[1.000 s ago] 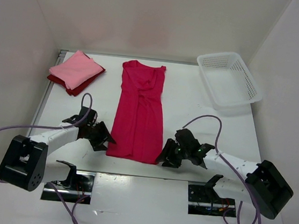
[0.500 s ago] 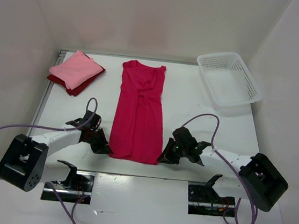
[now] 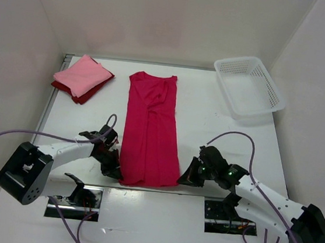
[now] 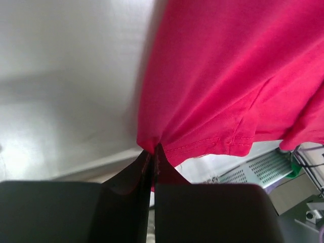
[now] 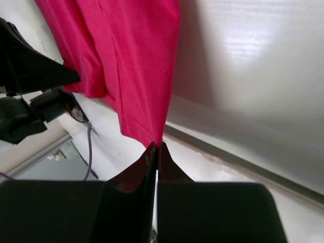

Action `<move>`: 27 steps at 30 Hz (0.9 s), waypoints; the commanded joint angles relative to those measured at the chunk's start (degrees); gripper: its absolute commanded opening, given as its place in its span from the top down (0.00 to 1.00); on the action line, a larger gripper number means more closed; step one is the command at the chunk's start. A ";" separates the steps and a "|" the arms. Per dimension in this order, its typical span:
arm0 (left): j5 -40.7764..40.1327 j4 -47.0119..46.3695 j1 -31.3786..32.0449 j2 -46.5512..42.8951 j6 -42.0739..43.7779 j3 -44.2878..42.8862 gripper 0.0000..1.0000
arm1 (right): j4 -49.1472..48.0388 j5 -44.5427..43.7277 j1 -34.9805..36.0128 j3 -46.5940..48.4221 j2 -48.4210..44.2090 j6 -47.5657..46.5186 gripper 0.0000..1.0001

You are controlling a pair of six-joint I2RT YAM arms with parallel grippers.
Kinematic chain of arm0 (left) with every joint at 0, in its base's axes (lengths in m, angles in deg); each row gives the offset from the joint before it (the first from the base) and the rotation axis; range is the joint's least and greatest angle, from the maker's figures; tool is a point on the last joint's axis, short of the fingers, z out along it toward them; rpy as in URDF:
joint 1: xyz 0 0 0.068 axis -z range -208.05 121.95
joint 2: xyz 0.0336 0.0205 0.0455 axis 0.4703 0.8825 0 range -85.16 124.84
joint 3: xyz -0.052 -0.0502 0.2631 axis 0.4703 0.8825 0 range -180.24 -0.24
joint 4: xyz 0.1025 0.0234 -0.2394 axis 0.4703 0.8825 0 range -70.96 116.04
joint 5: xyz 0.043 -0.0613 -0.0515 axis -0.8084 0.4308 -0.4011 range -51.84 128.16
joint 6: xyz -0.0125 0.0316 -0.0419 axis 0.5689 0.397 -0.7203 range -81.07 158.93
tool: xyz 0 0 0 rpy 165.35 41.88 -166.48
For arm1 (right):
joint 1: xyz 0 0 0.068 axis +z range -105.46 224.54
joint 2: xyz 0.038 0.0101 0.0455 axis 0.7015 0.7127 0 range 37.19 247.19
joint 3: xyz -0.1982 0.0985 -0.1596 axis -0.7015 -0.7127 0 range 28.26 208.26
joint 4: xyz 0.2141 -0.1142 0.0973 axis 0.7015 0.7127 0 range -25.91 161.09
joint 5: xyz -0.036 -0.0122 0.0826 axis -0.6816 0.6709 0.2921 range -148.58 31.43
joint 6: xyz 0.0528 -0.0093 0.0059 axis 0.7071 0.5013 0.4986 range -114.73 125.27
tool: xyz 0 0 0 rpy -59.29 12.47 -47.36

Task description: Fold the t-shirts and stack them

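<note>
1. The left arm is reaching low over the counter from the near left, its forearm angling in toward the middle.
2. The left gripper is sitting at the near left corner of the magenta t-shirt. Its jaws are pinching together on that hem corner, and the cloth is bunching into the pinch in the left wrist view.
3. The right arm is stretching in low from the near right, with its cable looping above it.
4. The right gripper is clamping the tip of the shirt's near right hem corner, jaws pressed together on the cloth.
5. The magenta t-shirt is lying lengthwise down the middle of the counter, neck toward the far edge, sides folded inward, with its near hem spanning between the two grippers.
6. The folded pink t-shirt is resting on the dark red t-shirt at the far left, well apart from both grippers.
7. The white lattice basket is standing at the far right.
</note>
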 commanded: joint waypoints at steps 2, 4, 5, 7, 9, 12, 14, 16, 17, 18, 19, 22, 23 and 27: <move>0.15 7.91 0.47 0.37 1.58 -5.26 0.96 | 7.29 1.71 0.66 3.18 0.13 -0.04 1.00; -1.52 9.94 0.47 -0.16 1.58 -9.98 0.97 | 7.81 1.71 -1.60 6.51 2.24 -2.57 1.00; -3.27 10.74 0.47 -0.16 1.58 -11.76 0.97 | 8.42 1.71 -2.84 7.66 3.03 -3.81 1.00; -3.28 10.74 -0.75 0.37 1.58 -15.71 0.97 | 8.43 1.71 -7.48 11.17 6.01 -7.75 1.00; -3.28 8.73 -3.21 0.90 1.58 -17.39 0.97 | 8.43 2.33 -9.88 15.46 10.13 -10.14 1.00; -3.28 4.25 -6.55 2.13 0.79 -19.59 0.93 | 7.37 0.94 -11.03 21.01 17.06 -13.40 1.00; -3.28 2.66 -8.05 3.53 1.40 -20.64 0.91 | 4.84 -0.04 -11.56 24.26 20.95 -15.94 1.00; -4.68 0.47 -10.24 4.06 2.54 -21.71 0.90 | 3.25 -0.04 -14.27 27.51 27.27 -19.36 1.00; -5.21 -0.50 -11.21 4.76 2.55 -22.23 0.90 | 2.63 -0.91 -14.89 28.84 29.30 -20.42 1.00; -5.22 -3.12 -12.96 5.98 2.55 -22.93 0.89 | 2.11 -2.23 -15.42 30.42 31.32 -21.57 1.00; -5.22 -4.10 -13.67 6.95 3.16 -23.72 0.89 | 2.10 -2.24 -16.03 32.26 35.25 -23.84 1.00; -6.54 -5.60 -13.68 12.40 3.86 -28.45 0.88 | 2.10 -3.47 -17.70 41.73 41.94 -27.36 1.00; -7.06 -6.73 -13.68 13.46 3.86 -29.17 0.88 | 2.10 -3.47 -18.32 43.42 43.63 -28.07 1.00; -7.59 -9.73 -14.73 18.81 3.86 -32.25 0.86 | 2.10 -2.33 -20.61 50.28 50.75 -30.62 1.00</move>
